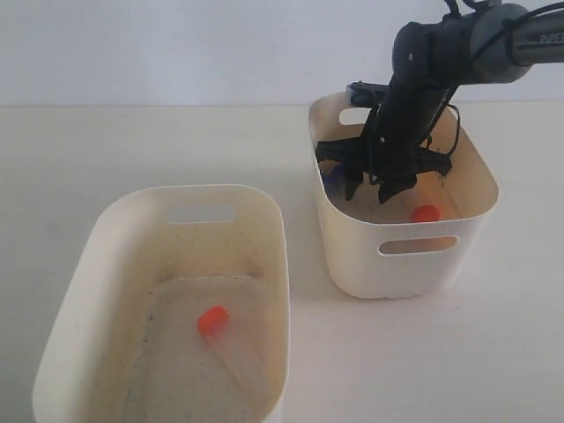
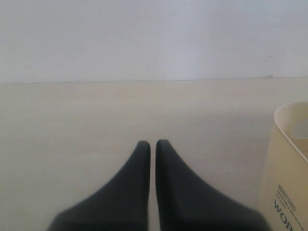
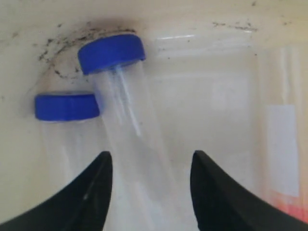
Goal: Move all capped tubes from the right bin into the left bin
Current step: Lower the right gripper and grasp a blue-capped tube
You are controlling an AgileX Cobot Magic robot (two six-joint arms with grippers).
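Between the spread jaws of the right gripper (image 3: 151,154) lies a blue-capped tube (image 3: 126,115), down inside the right bin (image 1: 352,256). Its long axis runs almost straight ahead from the jaws, leaning a little toward one side. The blue cap sits at the far end by the dirt-flecked bin wall, and the clear body passes back through the gap.

The jaws stand wide and hold nothing, one on each side of the body. Whether either touches it I cannot tell. The coming move, I judge, is a plain closing across the tube's width, not along its length.

Just outside one jaw lies a second blue-capped tube (image 3: 67,107), roughly parallel, its cap close beside the first tube's body. Closing could nudge it. Off to the other side of the jaws an orange-capped tube (image 1: 426,212) rests on the same bin floor.

The right arm is plainly the nearer one. The left gripper (image 2: 153,144) hangs over the table (image 2: 72,120) with its jaws pressed nearly together, empty. Another orange-capped tube (image 1: 216,328) lies already in the left bin (image 1: 115,247).

All of them look slim, round and clear, so likely to roll or slip under a loose pinch.
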